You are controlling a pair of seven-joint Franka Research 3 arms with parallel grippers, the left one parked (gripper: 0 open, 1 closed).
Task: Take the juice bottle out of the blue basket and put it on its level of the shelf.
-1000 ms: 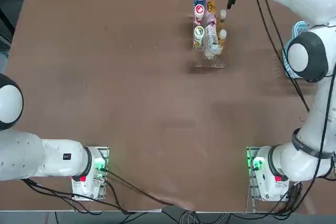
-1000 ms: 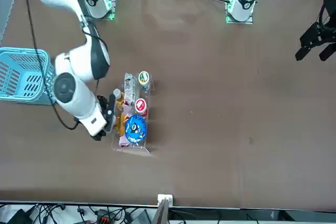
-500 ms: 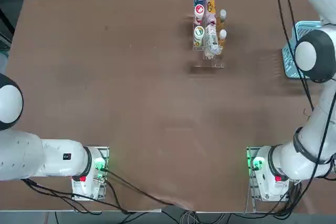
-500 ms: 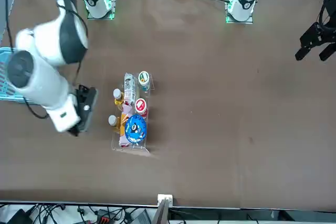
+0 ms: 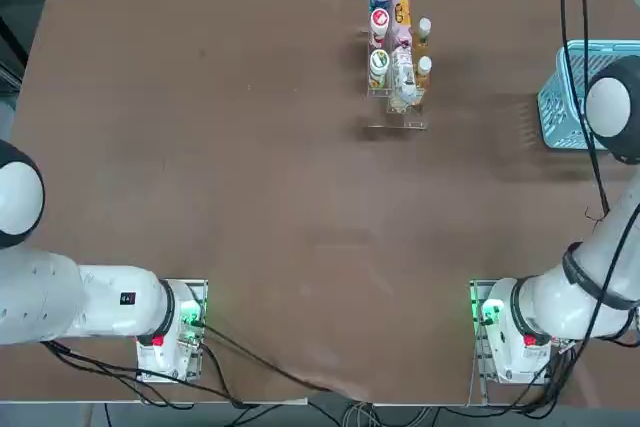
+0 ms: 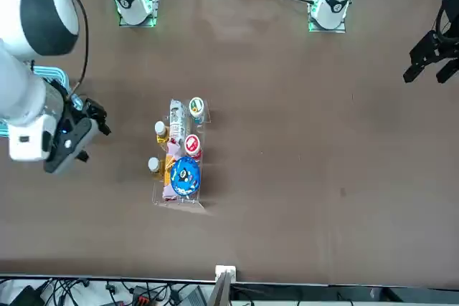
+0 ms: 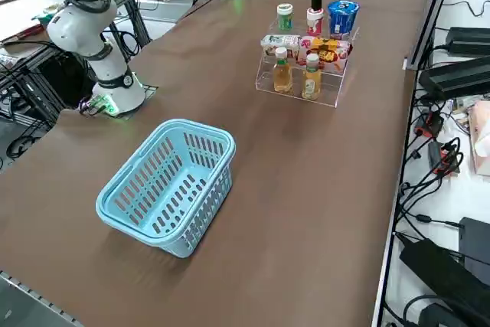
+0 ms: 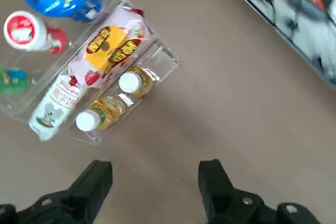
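End effector [image 8: 155, 184] stood fully open, empty; below it, white-capped amber juice bottle [image 8: 131, 82] on shelf [image 8: 163, 59], bare bench [image 8: 247, 103] alongside.

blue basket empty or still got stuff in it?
Empty. The right side view shows the blue basket with a bare floor; two juice bottles stand on the shelf's lowest level.

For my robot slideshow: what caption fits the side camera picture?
Empty blue basket on the table; two juice bottles stand on the shelf.
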